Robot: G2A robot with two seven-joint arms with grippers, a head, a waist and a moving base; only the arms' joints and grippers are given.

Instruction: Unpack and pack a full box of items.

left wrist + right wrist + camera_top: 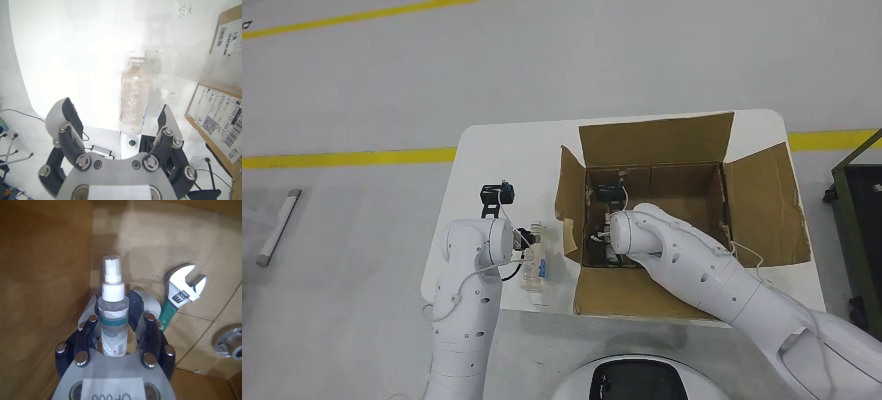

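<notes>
Spray bottle (113,311) near box wall (47,275)

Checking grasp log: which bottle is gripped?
The spray bottle, held by the right gripper inside the box; the water bottle lies free on the table.

Matt cardboard box (657,140), clear plastic water bottle (133,100), glossy plastic spray bottle (113,315), polished metal wrench (184,287)

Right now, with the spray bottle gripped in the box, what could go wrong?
The right gripper holds the spray bottle close to the cardboard box wall; lifting might snag. The adjustable wrench beside it may get bumped. The water bottle lies sideways near the table edge and could roll off.
</notes>
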